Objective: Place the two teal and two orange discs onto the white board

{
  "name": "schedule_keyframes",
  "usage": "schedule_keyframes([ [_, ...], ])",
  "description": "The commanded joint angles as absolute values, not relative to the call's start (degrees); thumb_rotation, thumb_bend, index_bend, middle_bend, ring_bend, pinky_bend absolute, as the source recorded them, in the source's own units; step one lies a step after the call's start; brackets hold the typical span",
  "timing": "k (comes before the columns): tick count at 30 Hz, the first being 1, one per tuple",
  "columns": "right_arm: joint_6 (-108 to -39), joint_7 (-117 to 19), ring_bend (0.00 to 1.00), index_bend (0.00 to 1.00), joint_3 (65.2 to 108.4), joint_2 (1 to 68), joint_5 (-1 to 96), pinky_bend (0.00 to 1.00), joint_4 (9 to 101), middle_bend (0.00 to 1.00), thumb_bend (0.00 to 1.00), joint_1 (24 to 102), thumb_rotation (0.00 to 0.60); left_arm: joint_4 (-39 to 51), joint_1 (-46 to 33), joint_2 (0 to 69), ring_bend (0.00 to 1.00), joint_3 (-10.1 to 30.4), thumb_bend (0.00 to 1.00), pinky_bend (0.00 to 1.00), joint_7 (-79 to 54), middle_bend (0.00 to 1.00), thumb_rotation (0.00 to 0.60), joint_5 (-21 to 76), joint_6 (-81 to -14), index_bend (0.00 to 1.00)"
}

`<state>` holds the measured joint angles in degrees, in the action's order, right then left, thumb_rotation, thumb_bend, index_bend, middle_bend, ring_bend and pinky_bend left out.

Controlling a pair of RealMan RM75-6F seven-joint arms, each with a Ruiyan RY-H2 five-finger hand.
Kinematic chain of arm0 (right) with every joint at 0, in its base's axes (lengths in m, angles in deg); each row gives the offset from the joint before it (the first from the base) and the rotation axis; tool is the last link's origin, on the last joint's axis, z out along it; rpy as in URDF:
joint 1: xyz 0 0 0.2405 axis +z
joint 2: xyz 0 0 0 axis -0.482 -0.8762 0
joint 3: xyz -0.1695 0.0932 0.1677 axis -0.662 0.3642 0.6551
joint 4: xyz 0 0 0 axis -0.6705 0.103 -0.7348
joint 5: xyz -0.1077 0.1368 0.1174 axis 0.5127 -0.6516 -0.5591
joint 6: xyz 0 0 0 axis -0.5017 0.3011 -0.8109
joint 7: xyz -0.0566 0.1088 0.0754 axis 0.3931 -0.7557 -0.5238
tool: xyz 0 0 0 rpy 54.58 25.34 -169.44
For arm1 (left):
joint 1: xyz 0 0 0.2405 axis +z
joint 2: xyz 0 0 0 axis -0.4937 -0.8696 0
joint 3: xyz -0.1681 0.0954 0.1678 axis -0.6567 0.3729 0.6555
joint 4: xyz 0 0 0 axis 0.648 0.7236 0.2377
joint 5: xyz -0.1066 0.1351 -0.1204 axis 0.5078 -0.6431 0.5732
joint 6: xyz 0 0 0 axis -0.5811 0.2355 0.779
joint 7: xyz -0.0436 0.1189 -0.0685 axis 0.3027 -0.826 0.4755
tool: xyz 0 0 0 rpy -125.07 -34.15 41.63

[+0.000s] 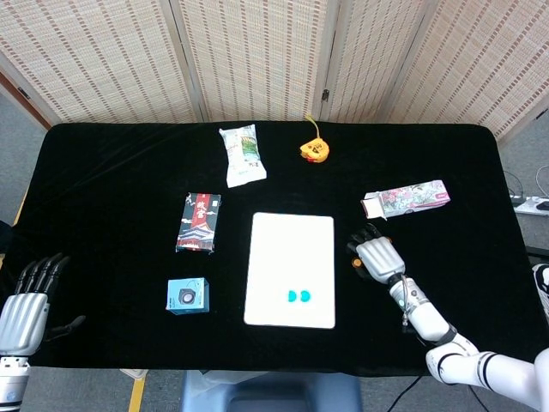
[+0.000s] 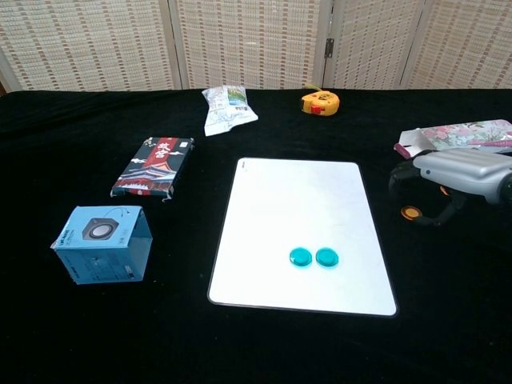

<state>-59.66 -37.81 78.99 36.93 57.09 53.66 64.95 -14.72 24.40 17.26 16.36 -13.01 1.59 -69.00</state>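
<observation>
The right robot hand is cut off at the right edge of the chest view, so only its knuckles and curled fingers show; in the head view it covers the cloth beneath it, and whether a second orange disc lies under it cannot be told. One orange disc shows in the chest view on the black surface, just right of the white board, between the thumb and the fingers of that robot hand, which arches over it. Whether the fingers touch the disc cannot be made out, so its grasp cannot be told.

The two teal discs lie side by side, nearly touching, on the lower middle of the white board, well apart from the right robot hand.

The left robot hand sits at the lower left corner of the head view, partly cut off, fingers spread and holding nothing, far from the board
</observation>
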Motion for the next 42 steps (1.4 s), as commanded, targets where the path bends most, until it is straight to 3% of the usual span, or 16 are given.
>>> schedule_keyframes([
  [1, -59.7, -38.1, 0.11, 0.38, 78.9, 37.0, 57.3, 0.04, 53.3, 0.21, 0.43, 64.7, 0.600, -14.7, 24.4, 17.3, 0.02, 16.4, 0.15, 0.00, -13.0, 0.08, 0.600, 1.6, -68.9, 0.04],
  [11, -59.4, -38.4, 0.12, 0.41, 78.9, 37.2, 57.5, 0.04, 52.3, 0.22, 0.43, 64.1, 0.600, -14.5, 24.2, 17.4, 0.02, 16.4, 0.15, 0.00, -12.6, 0.08, 0.600, 1.5, -68.7, 0.04],
  [20, -59.7, -38.0, 0.13, 0.55, 79.5, 37.8, 57.7, 0.04, 51.7, 0.25, 0.44, 64.1, 0.600, -14.1, 24.3, 17.6, 0.02, 16.5, 0.15, 0.00, -12.2, 0.08, 0.600, 1.7, -68.8, 0.04],
  [29, -58.2, -37.5, 0.13, 0.55, 81.6, 35.6, 60.3, 0.04, 60.2, 0.25, 0.44, 67.7, 0.600, -14.3, 24.4, 17.4, 0.02, 16.5, 0.15, 0.00, -12.2, 0.08, 0.600, 1.5, -69.1, 0.04],
  [42, -50.4, -29.7, 0.13, 0.52, 86.4, 43.7, 51.8, 0.04, 59.6, 0.24, 0.44, 77.1, 0.600, -13.9, 25.3, 17.0, 0.02, 16.9, 0.15, 0.00, -11.5, 0.08, 0.600, 1.8, -69.7, 0.04],
])
